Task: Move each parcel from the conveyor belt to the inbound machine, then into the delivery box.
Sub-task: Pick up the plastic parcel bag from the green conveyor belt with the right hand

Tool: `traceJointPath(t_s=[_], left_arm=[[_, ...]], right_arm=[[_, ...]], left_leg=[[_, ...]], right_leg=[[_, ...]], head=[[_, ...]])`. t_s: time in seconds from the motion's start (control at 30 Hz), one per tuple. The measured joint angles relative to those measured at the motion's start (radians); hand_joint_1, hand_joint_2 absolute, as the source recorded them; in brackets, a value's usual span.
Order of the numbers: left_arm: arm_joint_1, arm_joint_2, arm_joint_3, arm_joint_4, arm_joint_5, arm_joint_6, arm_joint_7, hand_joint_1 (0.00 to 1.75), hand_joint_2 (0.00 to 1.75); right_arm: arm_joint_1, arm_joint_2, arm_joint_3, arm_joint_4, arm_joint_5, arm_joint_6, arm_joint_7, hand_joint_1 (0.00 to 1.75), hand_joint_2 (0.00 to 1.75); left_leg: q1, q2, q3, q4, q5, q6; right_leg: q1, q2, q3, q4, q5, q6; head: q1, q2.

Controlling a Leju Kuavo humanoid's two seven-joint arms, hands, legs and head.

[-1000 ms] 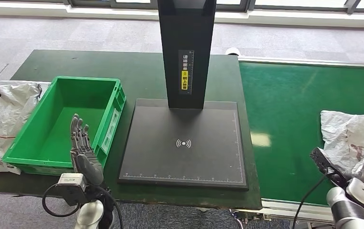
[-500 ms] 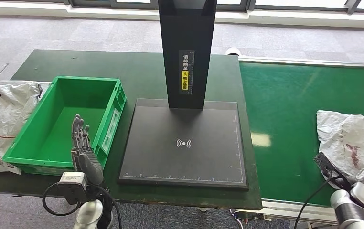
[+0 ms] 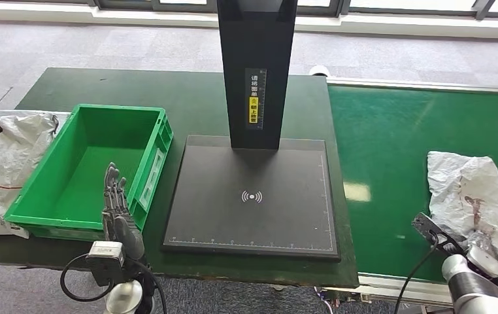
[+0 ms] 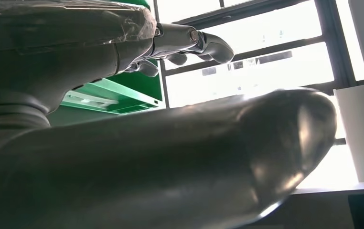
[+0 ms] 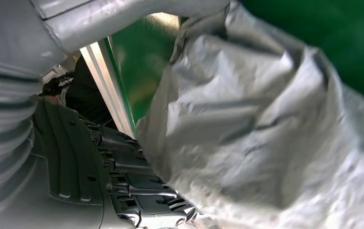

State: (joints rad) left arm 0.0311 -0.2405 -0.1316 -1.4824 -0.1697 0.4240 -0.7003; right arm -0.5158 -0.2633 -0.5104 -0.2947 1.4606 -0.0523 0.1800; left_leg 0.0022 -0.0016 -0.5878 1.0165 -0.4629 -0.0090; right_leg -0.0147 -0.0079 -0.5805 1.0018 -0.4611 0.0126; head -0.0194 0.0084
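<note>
- My right hand (image 3: 483,252) is at the near end of the grey parcel (image 3: 466,196), low at the belt's near edge. Head view shows fingers up against the crumpled bag; right wrist view has the plastic (image 5: 275,124) pressed right over the fingers (image 5: 137,183).
- Can't tell if the grasp is closed: the bag hides the fingertips. Touching, yes; holding, unconfirmed.
- Parcel lies flat on the conveyor belt (image 3: 397,144), stretching away from that hand toward the far side. I'd say the hand comes in from the near edge because the soft bag gives nothing rigid to grab, so bunching a loose end is the practical grip.
- Inbound machine (image 3: 253,196), a black plate with an upright post, sits well to the inner side of my right hand, between both hands. Its plate is bare, so the scan step isn't done yet.
- My left hand (image 3: 117,209) holds nothing, fingers straight and apart, upright at the near wall of the green delivery box (image 3: 76,212). Left wrist view shows fingers (image 4: 189,40) extended with the box rim (image 4: 108,95) beyond. Likely parked there to take the parcel after scanning.
- Other grey bags (image 3: 4,157) lie on the counter (image 3: 187,98) on the outer side of the left hand, past the box.
- Risk: thin plastic may slip or tear if lifted by one end.
</note>
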Motion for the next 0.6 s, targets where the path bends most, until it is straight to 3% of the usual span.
traceJointPath(t_s=[0.17, 0.3, 0.6], left_arm=[[0.005, -0.001, 0.000, 0.000, -0.001, -0.001, 0.000, 0.00, 0.00], [0.007, -0.001, 0.000, 0.000, -0.002, -0.001, 0.000, 0.00, 0.00], [0.016, -0.001, 0.000, -0.004, -0.003, -0.006, 0.000, 0.00, 0.00]], right_arm=[[-0.008, 0.008, 0.000, 0.000, 0.022, 0.027, -0.013, 0.07, 1.75], [-0.009, 0.011, 0.001, 0.001, 0.028, 0.029, -0.017, 1.75, 1.75], [-0.015, 0.014, 0.024, 0.001, 0.086, -0.010, -0.048, 1.75, 1.75]], left_leg=[[0.000, 0.000, 0.000, 0.000, 0.000, 0.000], [0.000, 0.000, 0.000, 0.000, 0.000, 0.000], [0.000, 0.000, 0.000, 0.000, 0.000, 0.000]], right_leg=[[0.000, 0.000, 0.000, 0.000, 0.000, 0.000], [0.000, 0.000, 0.000, 0.000, 0.000, 0.000], [0.000, 0.000, 0.001, 0.000, 0.000, 0.000]], head=[[0.000, 0.000], [0.000, 0.000], [0.000, 0.000]])
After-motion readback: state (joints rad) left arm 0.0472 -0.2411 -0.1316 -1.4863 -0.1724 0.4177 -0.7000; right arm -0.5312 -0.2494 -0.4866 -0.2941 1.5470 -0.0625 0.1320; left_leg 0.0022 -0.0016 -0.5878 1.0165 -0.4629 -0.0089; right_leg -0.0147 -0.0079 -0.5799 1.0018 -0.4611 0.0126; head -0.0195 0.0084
